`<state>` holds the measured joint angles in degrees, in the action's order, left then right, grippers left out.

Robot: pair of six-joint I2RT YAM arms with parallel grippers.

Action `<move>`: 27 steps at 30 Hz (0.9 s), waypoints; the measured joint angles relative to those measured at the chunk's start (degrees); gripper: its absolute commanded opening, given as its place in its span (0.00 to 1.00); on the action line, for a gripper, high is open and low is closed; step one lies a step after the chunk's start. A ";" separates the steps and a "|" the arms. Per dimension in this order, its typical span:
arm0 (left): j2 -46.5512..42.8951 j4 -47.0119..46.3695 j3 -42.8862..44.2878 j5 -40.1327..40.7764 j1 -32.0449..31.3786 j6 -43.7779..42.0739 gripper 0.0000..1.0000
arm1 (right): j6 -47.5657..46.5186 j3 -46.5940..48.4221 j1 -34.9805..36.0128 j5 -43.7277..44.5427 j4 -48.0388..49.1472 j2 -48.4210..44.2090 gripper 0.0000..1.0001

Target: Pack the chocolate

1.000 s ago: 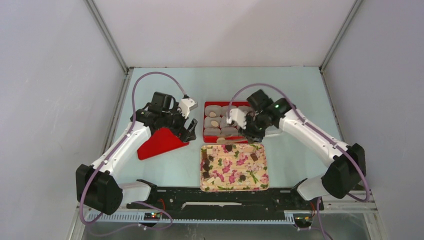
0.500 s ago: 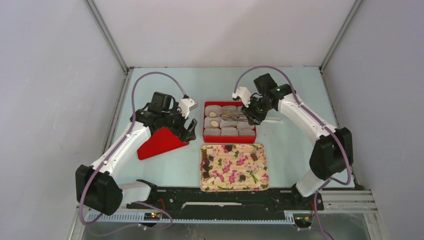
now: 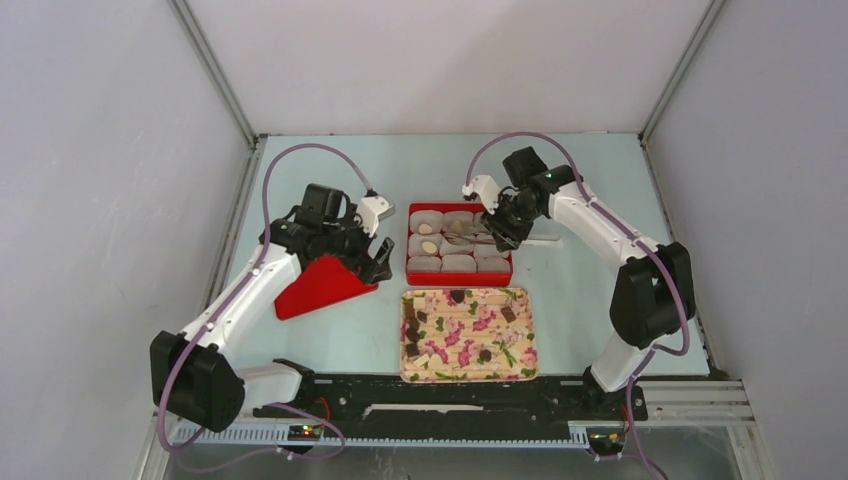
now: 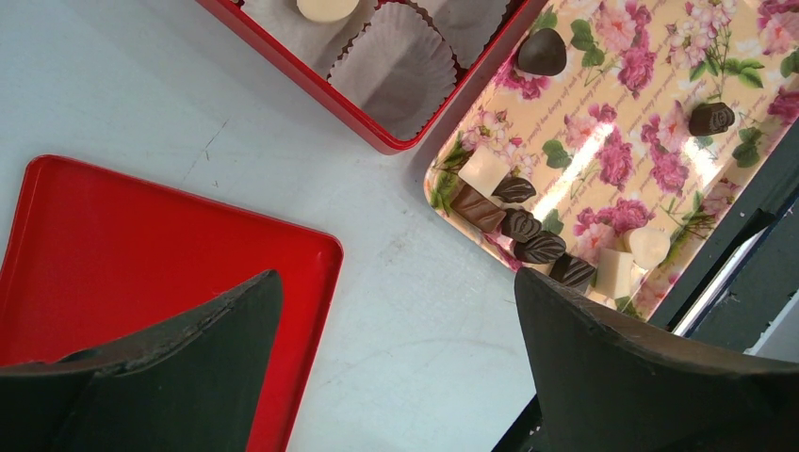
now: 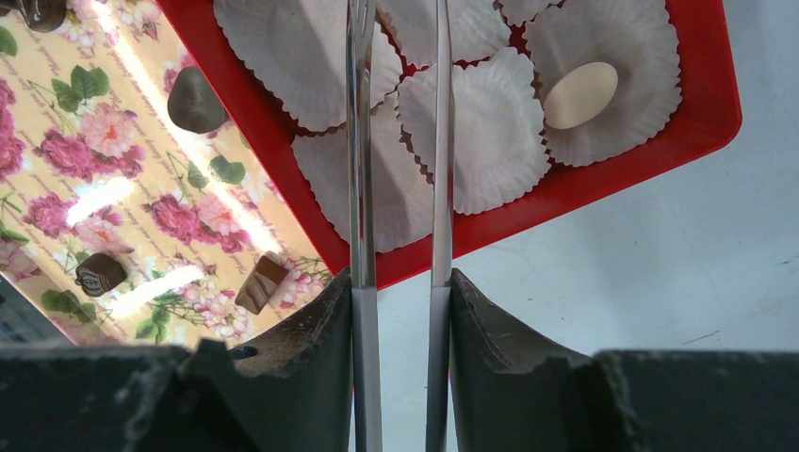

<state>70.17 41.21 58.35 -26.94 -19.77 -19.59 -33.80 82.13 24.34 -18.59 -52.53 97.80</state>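
Note:
The chocolate lies as several dark and cream pieces (image 4: 528,240) on the floral tray (image 3: 470,338), also seen in the right wrist view (image 5: 193,99). A few cream pieces (image 3: 430,246) sit in paper cups in the red box (image 3: 459,278); one shows in the right wrist view (image 5: 579,94). My right gripper (image 5: 398,282) is shut on metal tongs (image 5: 361,141), whose arms reach over the box's paper cups. Their tips show in the top view. In the top view the right gripper (image 3: 500,225) hangs over the box's right side. My left gripper (image 4: 396,282) is open and empty above the table, beside the red lid (image 4: 141,254).
The red lid (image 3: 320,285) lies left of the box, under the left arm. The tray (image 4: 612,122) sits just in front of the box (image 4: 311,89), close to the black rail at the near edge. Grey walls enclose the table.
My right gripper with the tongs has moved from the box's front edge near the tray back over the box's right side. The left arm has not moved.

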 measured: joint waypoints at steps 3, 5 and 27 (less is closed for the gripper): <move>0.00 0.00 0.00 0.00 0.00 0.00 0.98 | -0.02 0.00 -0.09 0.37 -0.09 0.44 0.24; 0.00 0.00 0.00 0.02 0.00 0.00 0.98 | -0.02 0.00 -0.09 0.48 -0.13 0.90 0.24; 0.00 0.00 0.00 0.02 0.00 0.00 0.98 | 0.00 0.00 -0.09 2.12 -0.94 1.55 0.39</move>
<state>70.17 41.21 58.35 -26.92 -19.77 -19.59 -33.80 82.13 24.25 -16.47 -53.47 99.35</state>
